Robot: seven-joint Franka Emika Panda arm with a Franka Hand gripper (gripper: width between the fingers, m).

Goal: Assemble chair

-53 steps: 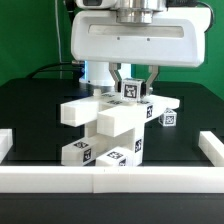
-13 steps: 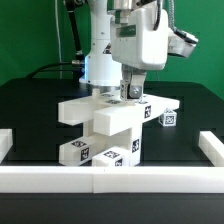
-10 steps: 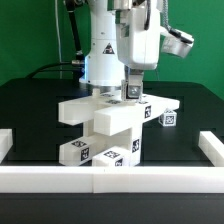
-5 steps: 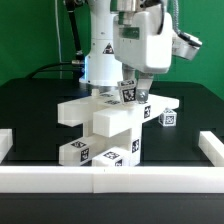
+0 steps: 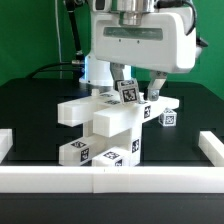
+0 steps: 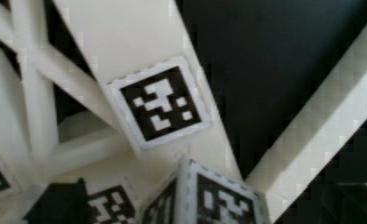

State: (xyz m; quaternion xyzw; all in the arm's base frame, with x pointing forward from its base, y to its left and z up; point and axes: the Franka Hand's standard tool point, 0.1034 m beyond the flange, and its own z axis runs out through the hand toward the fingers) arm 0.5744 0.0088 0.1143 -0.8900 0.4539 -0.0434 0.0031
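Observation:
The chair point(image 5: 105, 120) is a partly joined stack of white slabs and bars with black-and-white tags, standing in the middle of the black table. A small tagged cube point(image 5: 129, 90) sits on its top. My gripper point(image 5: 136, 94) hangs straight over that cube. It is open, with one finger on each side of the cube and a gap showing at the exterior view's right. The wrist view shows a tagged white bar point(image 6: 162, 100), crossing white bars, and the cube point(image 6: 224, 205) between my dark fingers point(image 6: 55, 200).
A long white border rail point(image 5: 110, 178) runs along the front, with short rail ends at both sides point(image 5: 210, 145). A loose small tagged cube point(image 5: 168, 119) lies at the exterior view's right of the chair. The robot base point(image 5: 95, 70) stands behind.
My hand has turned about its vertical axis from side-on partly back toward facing the camera square, staying over the top cube. The chair parts have not shifted.

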